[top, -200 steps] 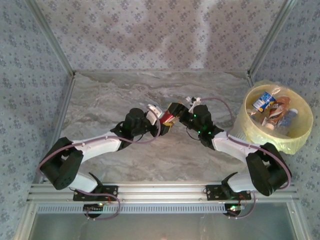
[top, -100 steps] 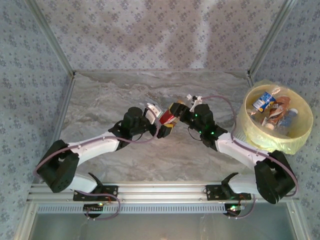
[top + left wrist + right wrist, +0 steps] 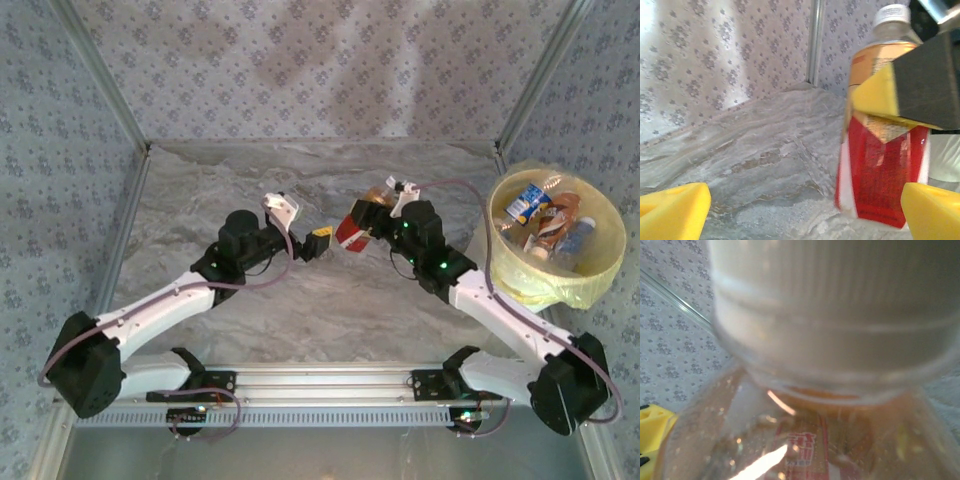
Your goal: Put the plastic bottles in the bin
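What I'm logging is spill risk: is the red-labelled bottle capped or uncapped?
Capped. A white cap sits on the neck of the red-labelled bottle, clear in the left wrist view.

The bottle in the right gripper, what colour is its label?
Mostly red, orange toward the white cap; the left wrist view shows the bottle best.

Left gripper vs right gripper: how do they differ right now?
The left gripper stands wide open, holding nothing; the right gripper is shut on the red-labelled bottle. The left gripper sits just clear of that bottle; the right gripper clamps its upper part, below the white cap. Both are yellow-tipped and face each other.
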Controlling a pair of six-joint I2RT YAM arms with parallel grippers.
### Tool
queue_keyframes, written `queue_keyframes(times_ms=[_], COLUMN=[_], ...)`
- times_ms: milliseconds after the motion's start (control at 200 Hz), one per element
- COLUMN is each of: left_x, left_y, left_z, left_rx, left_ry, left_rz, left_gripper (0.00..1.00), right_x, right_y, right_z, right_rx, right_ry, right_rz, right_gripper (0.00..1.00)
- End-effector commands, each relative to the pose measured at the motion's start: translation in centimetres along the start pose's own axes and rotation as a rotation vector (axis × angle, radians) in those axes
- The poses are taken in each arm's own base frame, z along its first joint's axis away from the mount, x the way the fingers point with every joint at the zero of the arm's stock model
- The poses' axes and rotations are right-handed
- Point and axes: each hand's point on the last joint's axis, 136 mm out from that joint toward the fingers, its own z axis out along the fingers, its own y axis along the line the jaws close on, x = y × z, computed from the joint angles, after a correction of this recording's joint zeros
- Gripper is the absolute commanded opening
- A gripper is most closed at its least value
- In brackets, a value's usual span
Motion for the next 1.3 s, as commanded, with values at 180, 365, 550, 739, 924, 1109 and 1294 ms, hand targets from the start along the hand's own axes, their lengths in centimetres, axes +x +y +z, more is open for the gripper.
queue_keyframes(times_ms=[180,365,550,739,924,1109,1294], left_x=[-0.8,-0.1,-0.2,0.0,-0.1,-0.2,-0.1], left_y=[3.9,6.1,6.4,6.4,6.9,7.2,7.1], left_z=[-1.1,-1.0,-0.7,-0.1,0.1,0.3,0.8], left_rx=[-0.202,-0.335,-0.345,-0.339,-0.365,-0.372,-0.361], left_ry=[-0.048,0.022,0.022,0.055,0.035,0.053,0.061], left_rz=[-0.092,-0.120,-0.084,-0.070,-0.087,-0.082,-0.092], left_gripper=[0.98,0.98,0.98,0.98,0.98,0.98,0.98], right_x=[-5.1,-9.3,-13.1,-16.9,-19.9,-21.1,-21.1], right_y=[0.4,0.2,-2.0,-3.3,-6.5,-9.4,-13.8], right_z=[-5.3,-10.0,-14.4,-18.2,-22.2,-24.8,-25.8], right_rx=[0.097,0.206,0.412,0.521,0.686,0.788,0.839], right_ry=[-0.103,-0.189,-0.257,-0.308,-0.342,-0.317,-0.306], right_rz=[-0.233,-0.349,-0.414,-0.399,-0.339,-0.239,-0.049], right_gripper=[0.51,0.51,0.49,0.48,0.48,0.48,0.48])
